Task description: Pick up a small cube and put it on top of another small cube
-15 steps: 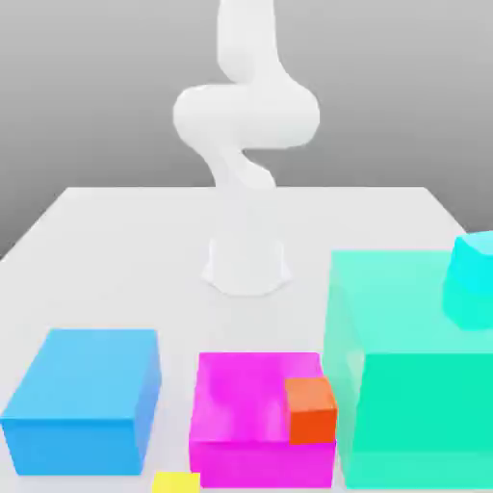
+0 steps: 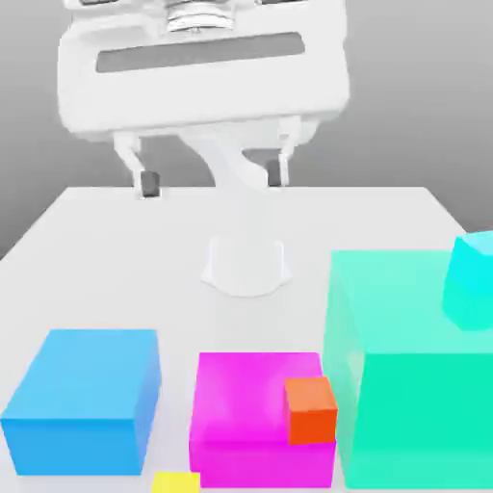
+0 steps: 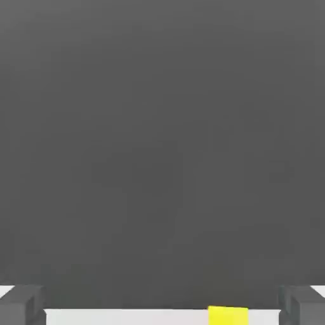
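The tiny yellow small cube [image 2: 176, 482] lies on the table at the near edge of the exterior view, in front of the magenta block; in the hand view the yellow cube [image 3: 228, 315] appears between my fingers' tips. The orange-red cube [image 2: 310, 410] rests on top of the magenta block's front right corner. My gripper [image 2: 212, 178] hangs high above the table's near edge, open, nothing between its fingers [image 2: 147, 183].
A large magenta block [image 2: 252, 409] stands at front centre, a blue block [image 2: 85, 397] to its left, a big teal block [image 2: 414, 366] at the exterior view's right with a cyan block [image 2: 472, 279] by it. The arm's base [image 2: 246, 262] stands mid-table.
The hand with its open gripper has swung into the exterior view, high and close to the camera. The blocks and cubes have not moved.
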Controlling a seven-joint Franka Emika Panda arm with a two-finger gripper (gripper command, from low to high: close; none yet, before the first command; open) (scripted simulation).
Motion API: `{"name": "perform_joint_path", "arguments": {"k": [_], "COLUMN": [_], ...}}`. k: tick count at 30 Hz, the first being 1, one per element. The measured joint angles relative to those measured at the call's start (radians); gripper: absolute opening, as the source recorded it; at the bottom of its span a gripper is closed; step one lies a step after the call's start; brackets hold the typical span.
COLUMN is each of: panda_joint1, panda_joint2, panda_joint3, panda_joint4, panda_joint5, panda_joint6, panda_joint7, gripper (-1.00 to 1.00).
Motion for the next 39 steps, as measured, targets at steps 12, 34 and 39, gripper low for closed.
{"name": "perform_joint_path", "arguments": {"k": [12, 34, 39], "panda_joint1": [-0.026, -0.018, 0.009], "panda_joint2": [0.425, 0.436, 0.304], "panda_joint3": [-0.025, 0.004, 0.059], "panda_joint4": [0.007, -0.023, -0.069], "panda_joint5": [0.005, -0.075, -0.124], "panda_joint6": [0.128, 0.109, 0.027], "panda_joint7": [-0.047, -0.183, -0.424], "gripper": [0.00, -1.00, -1.00]}}
